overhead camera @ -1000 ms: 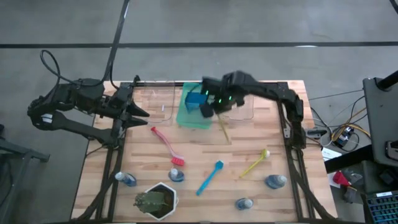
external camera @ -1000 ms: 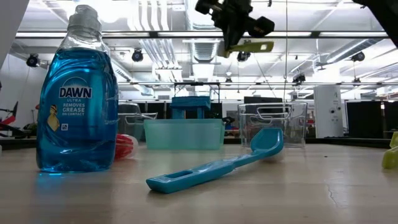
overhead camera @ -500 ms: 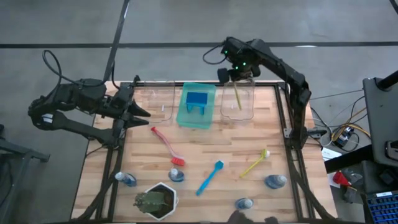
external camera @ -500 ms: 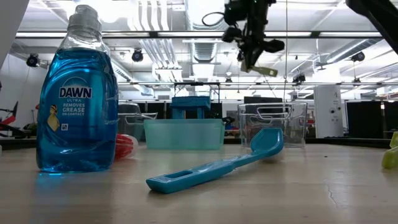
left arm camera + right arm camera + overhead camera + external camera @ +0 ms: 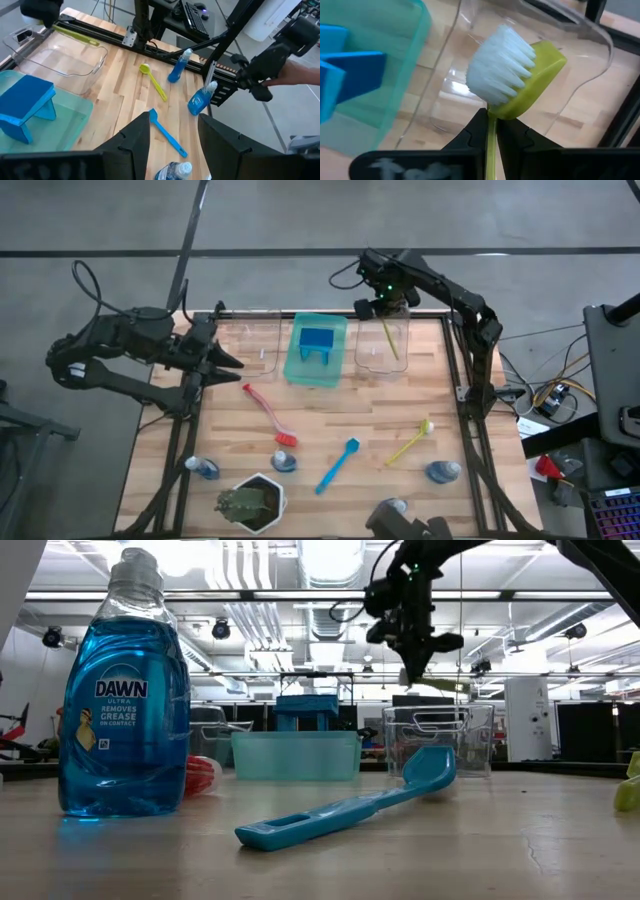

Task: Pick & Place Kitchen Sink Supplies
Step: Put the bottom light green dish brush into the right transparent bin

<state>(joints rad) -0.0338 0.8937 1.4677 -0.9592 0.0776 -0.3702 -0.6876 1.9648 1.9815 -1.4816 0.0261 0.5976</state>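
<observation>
While the left tool waits spread at the counter's edge, the right tool pinches a yellow-green brush by its handle, hanging over the clear bin beside the green tray.

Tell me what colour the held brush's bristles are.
White bristles, clearest in the right wrist view.

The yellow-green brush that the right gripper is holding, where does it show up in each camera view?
High view: the yellow-green brush hangs over the right clear bin, top centre.
Low view: upper centre-right, under the right gripper, above the bin.
Left wrist view: top left, a slanted stick over the bin.
Right wrist view: centre, white bristles up close.
Shared landmark: the green tray.
</observation>
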